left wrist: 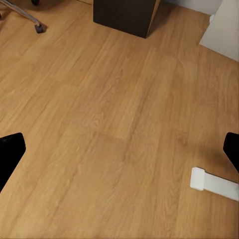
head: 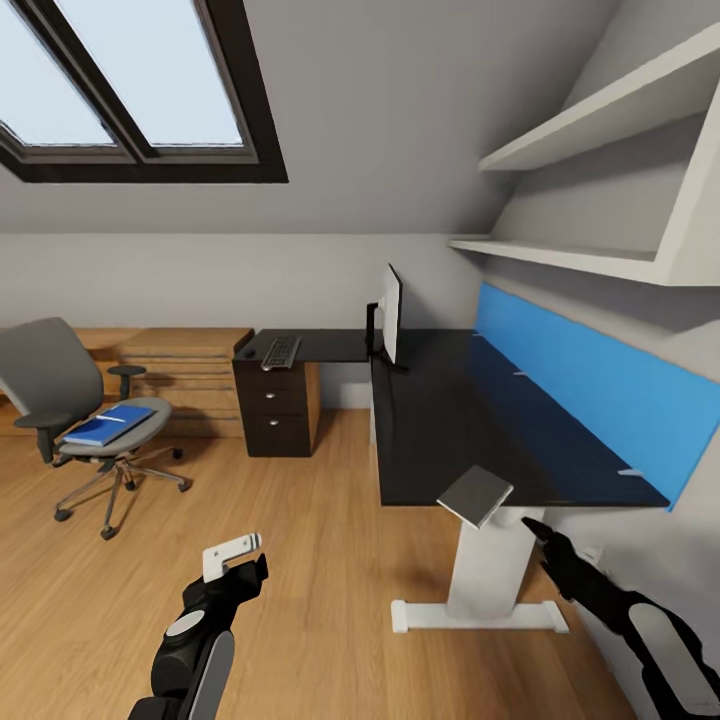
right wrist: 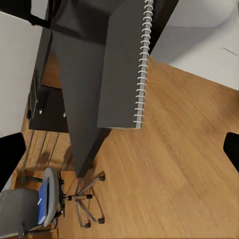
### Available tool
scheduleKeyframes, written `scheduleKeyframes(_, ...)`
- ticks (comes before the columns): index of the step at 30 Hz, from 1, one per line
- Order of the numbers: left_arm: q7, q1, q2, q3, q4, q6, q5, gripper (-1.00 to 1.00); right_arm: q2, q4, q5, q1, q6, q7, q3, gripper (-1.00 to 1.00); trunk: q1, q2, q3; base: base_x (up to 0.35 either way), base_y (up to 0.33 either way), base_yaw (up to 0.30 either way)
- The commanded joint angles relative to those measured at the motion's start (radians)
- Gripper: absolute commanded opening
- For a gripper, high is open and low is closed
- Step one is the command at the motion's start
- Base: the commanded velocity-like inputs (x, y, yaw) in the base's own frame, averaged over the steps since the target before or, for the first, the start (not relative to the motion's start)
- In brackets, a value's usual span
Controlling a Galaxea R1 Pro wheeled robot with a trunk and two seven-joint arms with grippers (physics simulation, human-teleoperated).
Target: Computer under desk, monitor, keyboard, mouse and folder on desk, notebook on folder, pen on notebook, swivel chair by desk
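The black L-shaped surface (head: 440, 430) runs from the middle of the head view toward four o'clock, its blue back panel (head: 590, 385) along the wall. The monitor (head: 390, 315) stands edge-on at the corner of the L, roughly twelve o'clock. The keyboard (head: 281, 351) lies on the shorter wing at nine o'clock, above the black drawer unit (head: 272, 405), with the mouse (head: 248, 352) just beside it on the far side from the monitor. The notebook (head: 476, 495) rests on the near end of the surface, one corner hanging over the edge; in the right wrist view its grey cover (right wrist: 119, 69) and white spiral binding are plain.

The swivel chair (head: 70, 400) stands well apart from the surface at nine o'clock, on the wooden floor (head: 300, 560). The blue folder (head: 108, 424) lies on its seat with the white pen (head: 110, 421) on top.

The left hand (head: 235, 560) hangs low at seven o'clock over the floor, fingers spread wide and holding nothing. The right hand (head: 545, 535) is at four o'clock, just beside the notebook's overhanging corner, also wide and not holding anything.
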Motion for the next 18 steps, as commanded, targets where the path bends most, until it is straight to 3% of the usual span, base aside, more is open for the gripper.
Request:
scheduleKeyframes(1, 0.010, -0.001, 0.000, -0.001, -0.001, 0.002, 0.010, 1.00, 0.015, 0.004, -0.005, -0.001, -0.024, -0.001, -0.006, 1.00, 0.004, -0.008, -0.004, 0.000, 0.000, 0.000)
scheduleKeyframes(2, 0.010, -0.001, 0.000, -0.001, -0.001, 0.002, 0.011, 1.00, 0.048, 0.018, -0.005, -0.001, -0.103, -0.001, -0.018, 1.00, 0.008, -0.015, -0.007, 0.000, 0.000, 0.000)
scheduleKeyframes(5, 0.010, -0.001, 0.000, -0.001, -0.001, 0.002, 0.011, 1.00, 0.071, 0.029, -0.006, -0.001, -0.158, -0.001, -0.026, 1.00, 0.019, -0.036, -0.017, 0.000, 0.000, 0.000)
scheduleKeyframes(10, 0.010, -0.001, 0.000, -0.001, 0.004, 0.002, 0.010, 1.00, 0.086, 0.036, -0.017, -0.001, -0.191, -0.002, -0.031, 1.00, 0.038, -0.071, -0.033, 0.000, 0.000, 0.000)
scheduleKeyframes(13, 0.009, -0.001, 0.000, -0.001, 0.005, 0.002, 0.010, 1.00, 0.086, 0.037, -0.039, -0.001, -0.190, -0.004, -0.031, 1.00, 0.050, -0.092, -0.042, 0.000, 0.000, 0.000)
scheduleKeyframes(18, 0.010, -0.001, 0.000, -0.014, 0.007, 0.002, 0.009, 1.00, 0.082, 0.041, -0.137, -0.001, -0.106, -0.005, -0.033, 1.00, 0.069, -0.127, -0.058, 0.000, 0.000, 0.000)
